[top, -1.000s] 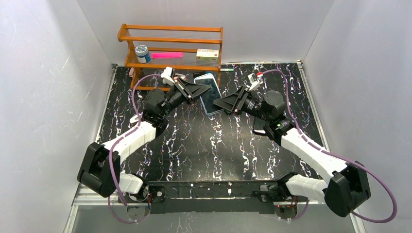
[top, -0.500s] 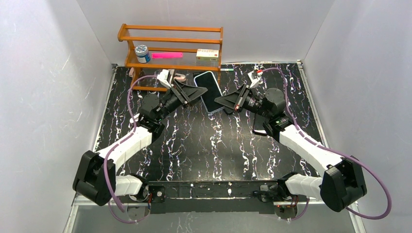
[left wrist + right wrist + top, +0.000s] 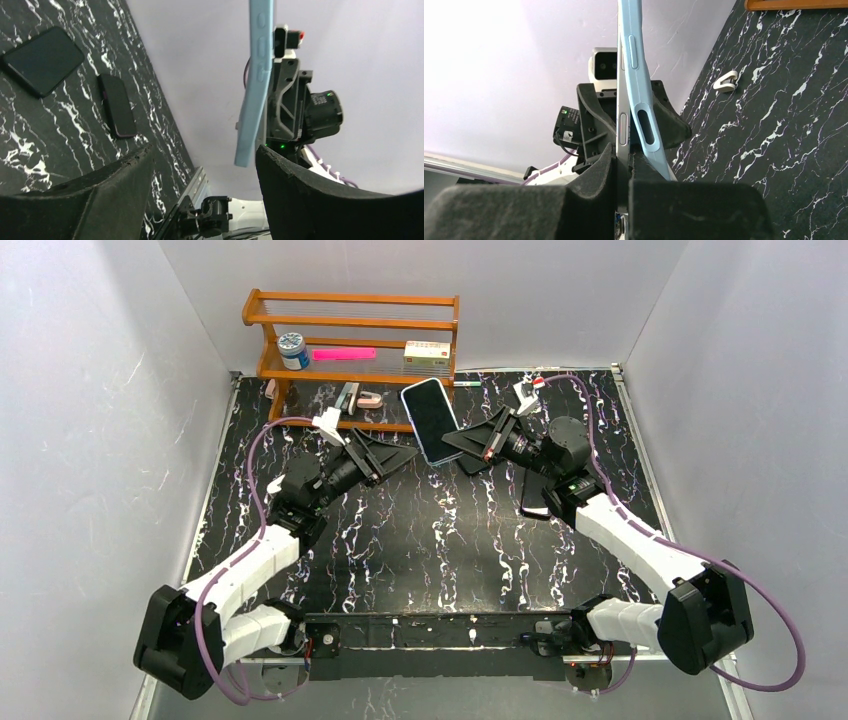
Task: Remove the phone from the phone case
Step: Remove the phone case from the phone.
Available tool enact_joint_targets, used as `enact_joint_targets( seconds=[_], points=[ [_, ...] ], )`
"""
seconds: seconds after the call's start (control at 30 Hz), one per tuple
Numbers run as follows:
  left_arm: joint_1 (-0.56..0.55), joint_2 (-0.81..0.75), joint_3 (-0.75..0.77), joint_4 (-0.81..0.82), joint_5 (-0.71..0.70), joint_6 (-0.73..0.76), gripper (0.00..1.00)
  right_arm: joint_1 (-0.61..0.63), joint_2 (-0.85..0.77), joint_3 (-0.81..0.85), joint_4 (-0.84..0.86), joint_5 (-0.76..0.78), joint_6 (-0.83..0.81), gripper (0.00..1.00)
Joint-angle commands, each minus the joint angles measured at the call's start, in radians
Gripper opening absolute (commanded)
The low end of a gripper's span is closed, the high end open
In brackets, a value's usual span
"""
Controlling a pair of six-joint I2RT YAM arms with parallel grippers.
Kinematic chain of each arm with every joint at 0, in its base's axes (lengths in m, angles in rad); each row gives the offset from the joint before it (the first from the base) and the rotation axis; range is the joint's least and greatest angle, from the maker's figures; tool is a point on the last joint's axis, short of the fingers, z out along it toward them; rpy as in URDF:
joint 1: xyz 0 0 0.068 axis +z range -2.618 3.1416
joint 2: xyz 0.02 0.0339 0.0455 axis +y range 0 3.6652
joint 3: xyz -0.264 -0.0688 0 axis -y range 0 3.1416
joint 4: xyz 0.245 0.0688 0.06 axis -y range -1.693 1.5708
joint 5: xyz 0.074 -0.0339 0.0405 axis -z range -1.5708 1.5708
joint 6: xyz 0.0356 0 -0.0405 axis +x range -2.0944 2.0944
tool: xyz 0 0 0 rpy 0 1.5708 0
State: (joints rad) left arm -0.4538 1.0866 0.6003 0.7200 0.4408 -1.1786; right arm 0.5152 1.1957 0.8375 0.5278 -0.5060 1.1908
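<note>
- The right fingers (image 3: 524, 215) are clenched on the lower end of the phone (image 3: 428, 420), which hangs in the air above the far middle of the desk (image 3: 420, 530), touching nothing else.
- The left fingers (image 3: 100, 200) stand spread wide and hold nothing. They sit just beside the phone on its left, and its pale-blue edge shows between them in the left wrist view.
- Only 1 narrow pinch at 1 end carries the whole load. A tug on the phone case (image 3: 640, 95) from the other arm could lever the phone out of that pinch and drop it onto the desk.
- In the right wrist view the case seems to lift away from the phone's silver side near the clamp. It is hard to tell whether the fingers press on the phone alone or on the case lip too. If they trap the lip, pulling would stretch the case rather than free it.
- If the left fingers close too shallowly on the case rim, they would likely slip off the smooth plastic.
- A wooden rack (image 3: 350, 340) stands near the phone's far end, so a swing that way risks a knock.
- The phone's long axis runs from the right fingers up and away to the left, toward the rack. Its dark screen faces up at the overhead camera, and the button side shows edge-on to both wrist cameras.
</note>
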Motion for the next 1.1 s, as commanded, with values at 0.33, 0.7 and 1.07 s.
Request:
enact_joint_targets(
  seconds=[0.33,0.7,1.07],
  points=[
    [-0.066,0.024,0.05,-0.106,-0.044,0.1,0.69,-0.003,-0.022,0.04,0.149,0.008,0.044,0.01],
    [-0.086,0.002,0.07,-0.1,-0.022,0.092,0.7,-0.004,-0.036,0.029,0.127,0.031,0.035,0.01],
    [-0.086,-0.036,0.053,-0.105,-0.028,0.069,0.71,-0.003,-0.05,0.027,0.097,0.04,0.019,0.01]
  ],
)
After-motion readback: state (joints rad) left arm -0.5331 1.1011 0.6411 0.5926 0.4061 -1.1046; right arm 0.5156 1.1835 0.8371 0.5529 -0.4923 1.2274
